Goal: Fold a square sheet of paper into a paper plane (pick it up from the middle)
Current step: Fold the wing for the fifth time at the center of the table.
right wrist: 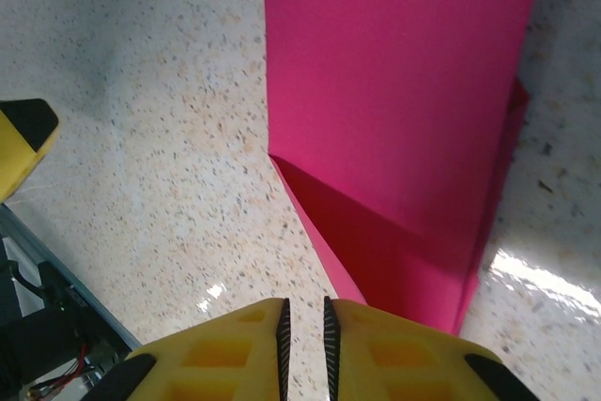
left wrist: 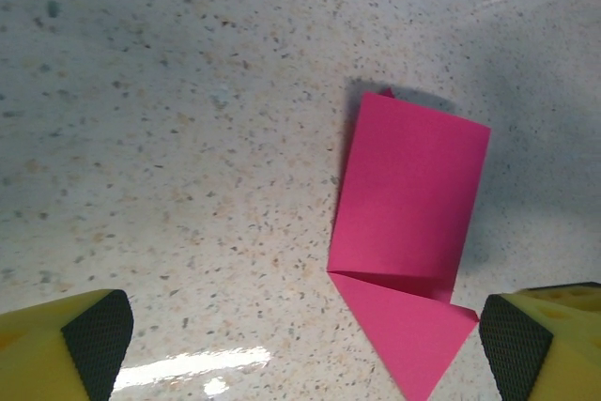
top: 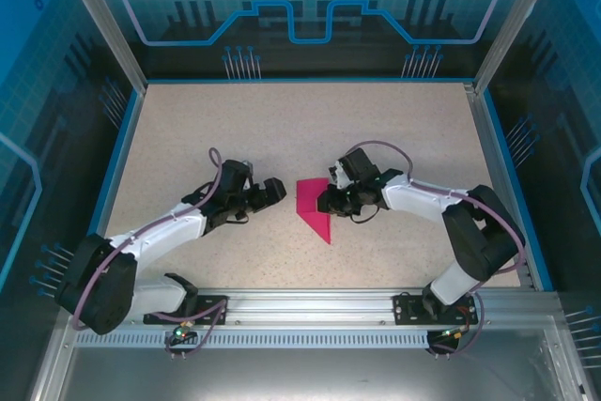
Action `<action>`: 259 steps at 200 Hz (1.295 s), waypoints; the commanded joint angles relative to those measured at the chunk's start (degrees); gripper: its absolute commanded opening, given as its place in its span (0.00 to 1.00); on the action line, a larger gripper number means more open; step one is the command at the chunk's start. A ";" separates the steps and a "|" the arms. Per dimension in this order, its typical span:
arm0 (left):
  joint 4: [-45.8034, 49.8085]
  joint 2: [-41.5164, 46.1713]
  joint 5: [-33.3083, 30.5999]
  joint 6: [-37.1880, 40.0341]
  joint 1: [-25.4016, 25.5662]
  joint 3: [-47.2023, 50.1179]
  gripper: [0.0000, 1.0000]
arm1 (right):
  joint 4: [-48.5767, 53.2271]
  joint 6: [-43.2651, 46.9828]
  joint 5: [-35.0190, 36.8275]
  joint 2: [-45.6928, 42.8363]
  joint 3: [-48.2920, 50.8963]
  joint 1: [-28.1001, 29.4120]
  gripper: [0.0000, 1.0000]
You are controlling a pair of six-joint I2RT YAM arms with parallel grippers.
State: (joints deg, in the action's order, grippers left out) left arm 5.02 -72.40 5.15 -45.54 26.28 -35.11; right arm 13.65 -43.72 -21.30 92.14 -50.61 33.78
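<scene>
The paper plane [top: 315, 208], a half-folded piece of magenta paper, is lying near the middle of the speckled worktop [top: 235, 119], a little toward 6 o'clock from the centre in the top view. There its pointed tip is aiming toward 5 o'clock.

In the left wrist view the paper plane [left wrist: 408, 194] is showing as a rectangular flap lying over a triangle. The triangle's tip is pointing to about 5 o'clock, and a small corner is peeking out at the flap's 12 o'clock end.

The left tool [top: 274, 192] is sitting just beside the paper on its 9 o'clock side, apart from it. Seen from its own camera, the left tool [left wrist: 305, 340] is standing spread wide. Its black pads [left wrist: 99, 340] are sitting at 7 and 5 o'clock of the picture and are gripping nothing. The paper's tip is lying near the 5 o'clock pad.

The right tool [top: 325, 200] is meeting the paper at its 3 o'clock edge. From its own camera, the right tool [right wrist: 305, 326] is showing its yellow fingers [right wrist: 404, 354] almost pressed together, with only a narrow gap between them, where the pale worktop is showing through.

Here the paper plane [right wrist: 394, 91] is spreading from 12 toward 5 o'clock, with a darker pink layer showing under the top flap. Its lower edge is running in beneath the finger at 5 o'clock. No paper is being caught in the gap.
</scene>
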 commanded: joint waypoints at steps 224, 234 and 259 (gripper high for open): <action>-3.87 -20.39 10.67 -5.77 6.53 -12.88 0.78 | -14.39 -0.44 -7.13 9.35 10.43 -8.07 0.14; -3.24 -21.46 10.59 -6.59 6.79 -13.48 0.78 | -15.13 -0.74 -7.49 9.38 10.80 -8.41 0.14; -3.28 -23.53 10.93 -7.93 7.46 -14.17 0.77 | -18.75 -2.42 -9.38 9.64 12.81 -9.59 0.14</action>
State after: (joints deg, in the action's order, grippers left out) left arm 0.97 -94.15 14.41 -51.13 32.93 -47.46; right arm -2.85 -44.38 -30.79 99.33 -40.66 25.56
